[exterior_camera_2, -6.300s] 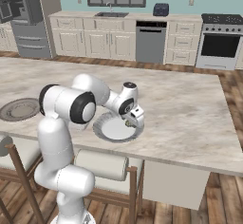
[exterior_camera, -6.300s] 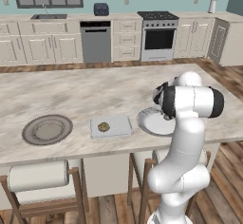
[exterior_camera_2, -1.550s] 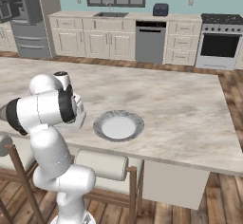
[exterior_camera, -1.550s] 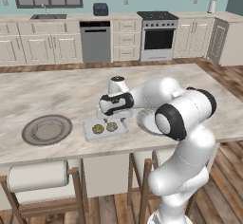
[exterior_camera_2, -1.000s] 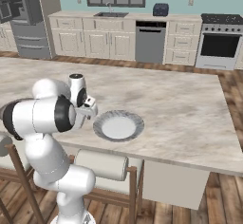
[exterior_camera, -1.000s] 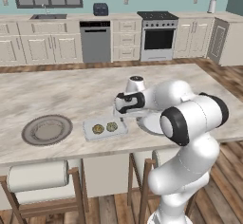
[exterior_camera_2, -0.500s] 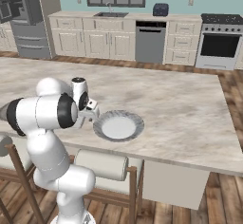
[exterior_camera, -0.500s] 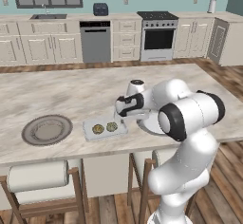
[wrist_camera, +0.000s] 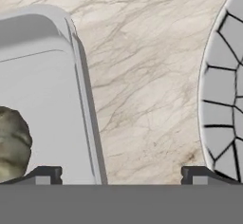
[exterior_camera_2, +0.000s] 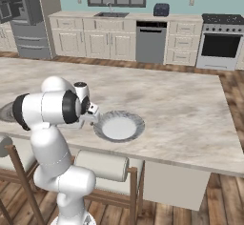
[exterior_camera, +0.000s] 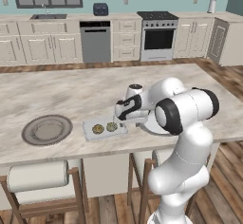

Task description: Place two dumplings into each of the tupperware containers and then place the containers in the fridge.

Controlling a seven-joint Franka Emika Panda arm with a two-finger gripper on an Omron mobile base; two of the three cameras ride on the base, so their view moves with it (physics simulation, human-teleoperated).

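Pale grey and low-rimmed, the container [exterior_camera: 105,128] lies on the marble table [exterior_camera: 71,95] with two dumplings [exterior_camera: 104,128] in it, side by side. It sits between a brownish plate [exterior_camera: 47,129] and a patterned plate [exterior_camera_2: 119,126] that now looks bare. The gripper [exterior_camera: 122,115] hangs low over the container's near end, its fingers [wrist_camera: 45,175] spread wide and holding nothing; in the hand view one tip stands inside the container wall [wrist_camera: 83,95] next to a dumpling [wrist_camera: 13,142], the other over bare marble beside the patterned plate's rim. The filling step looks finished for this container. I judge the step in hand to be taking hold of the container: lower the fingers astride that wall, close on it, then lift level so the dumplings stay put. The fridge [exterior_camera_2: 24,14] stands far off at the back, so a drive follows.
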